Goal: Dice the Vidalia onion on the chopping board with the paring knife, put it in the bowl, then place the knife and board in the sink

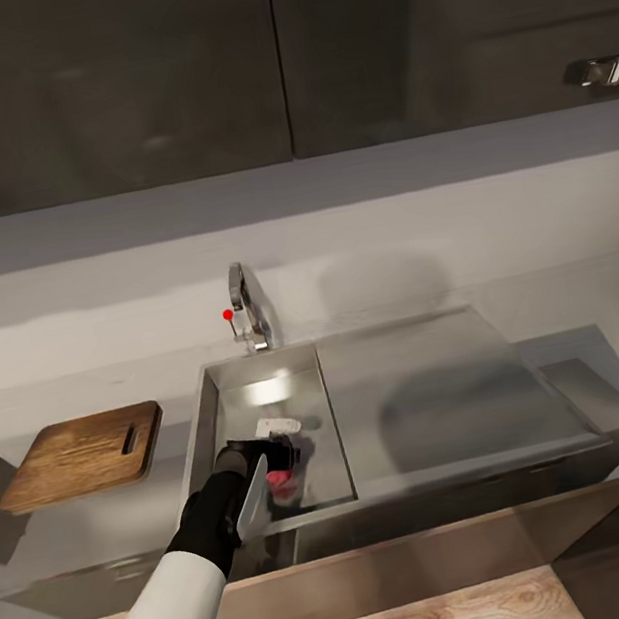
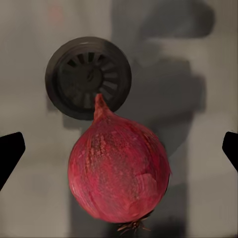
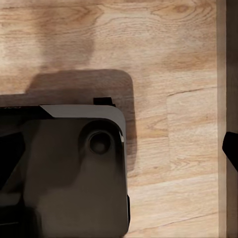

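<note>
Left gripper [image 2: 119, 148] fingers [image 2: 11, 151] spread wide, onion [image 2: 119, 171] between them, untouched, on sink [image 2: 29, 208] floor; drain [image 2: 88, 77] just beyond. Right gripper: open, empty.

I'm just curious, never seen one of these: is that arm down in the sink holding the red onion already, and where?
Not yet. The left gripper is open, its fingertips apart either side of the onion, which lies on the sink floor.

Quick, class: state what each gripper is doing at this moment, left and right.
Left gripper: open, fingers either side of the red, round onion in the steel sink, not gripping it.
Right gripper: open and empty.
</note>
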Robot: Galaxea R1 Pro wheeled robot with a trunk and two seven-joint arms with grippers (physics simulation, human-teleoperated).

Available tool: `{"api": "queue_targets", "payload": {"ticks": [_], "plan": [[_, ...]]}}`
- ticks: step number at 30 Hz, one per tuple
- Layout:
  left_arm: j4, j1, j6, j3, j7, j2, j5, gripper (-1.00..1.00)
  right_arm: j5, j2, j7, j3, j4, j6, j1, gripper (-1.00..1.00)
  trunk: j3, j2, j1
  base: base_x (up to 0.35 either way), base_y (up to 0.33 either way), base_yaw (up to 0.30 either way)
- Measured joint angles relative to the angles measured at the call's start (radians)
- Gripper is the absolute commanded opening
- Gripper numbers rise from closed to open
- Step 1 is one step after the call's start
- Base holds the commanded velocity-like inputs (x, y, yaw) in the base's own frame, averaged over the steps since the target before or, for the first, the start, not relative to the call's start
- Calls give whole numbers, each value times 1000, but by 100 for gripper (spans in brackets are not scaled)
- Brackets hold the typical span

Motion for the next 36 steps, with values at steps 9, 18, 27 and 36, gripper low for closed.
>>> {"api": "queue_targets", "payload": {"ticks": [9,18,27,36], "plan": [[8,0,0,1,0,0,0,100,0,1,0,0,0,0,0,100,-14,0,0,0,0,0],[8,0,0,1,0,0,0,100,0,1,0,0,0,0,0,100,-29,0,0,0,0,0],[8,0,0,2,0,1,0,100,0,1,1,0,0,0,0,100,-43,0,0,0,0,0],[8,0,0,1,0,2,0,100,0,1,0,0,0,0,0,100,-58,0,0,0,0,0]]}}
